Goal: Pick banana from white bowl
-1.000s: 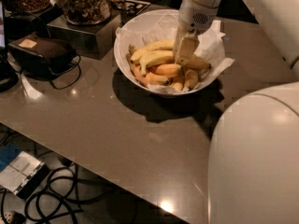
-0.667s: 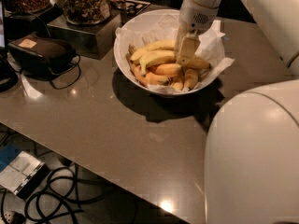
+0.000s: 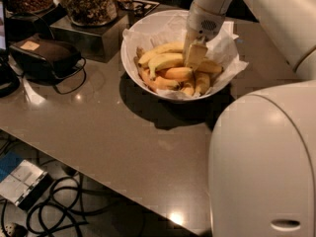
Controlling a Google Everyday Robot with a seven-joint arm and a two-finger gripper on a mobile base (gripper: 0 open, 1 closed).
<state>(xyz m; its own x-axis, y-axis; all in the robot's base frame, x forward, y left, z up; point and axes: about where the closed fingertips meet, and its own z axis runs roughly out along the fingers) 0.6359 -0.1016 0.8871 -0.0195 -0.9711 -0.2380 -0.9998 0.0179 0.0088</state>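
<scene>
While the tool (image 3: 194,58) stands tip-down inside the bowl (image 3: 129,43), near the bench's (image 3: 98,132) far edge, it is sunk among the fruit, partly open and still closing, and I cannot tell whether it has hold of anything. Its pale end meets the right end of the banana (image 3: 165,60), a long pale curve lying across the top of the heap with shorter, orange-tinted ones under and in front of it. Crinkled paper (image 3: 232,65) spills past the rim on the right, under the arm (image 3: 276,14). Between the bowl and the near edge the bench is bare and glossy, leaving open room there; the robot's white body (image 3: 266,162) blocks the near right corner. Toward the far left corner a jar (image 3: 89,4) of nuts sits on a steel block (image 3: 86,36) just beside the bowl, and a dark case (image 3: 47,58) lies at the left edge, its tan label (image 3: 30,46) too small to read. Cables (image 3: 59,201) coil on the floor below the near edge.
</scene>
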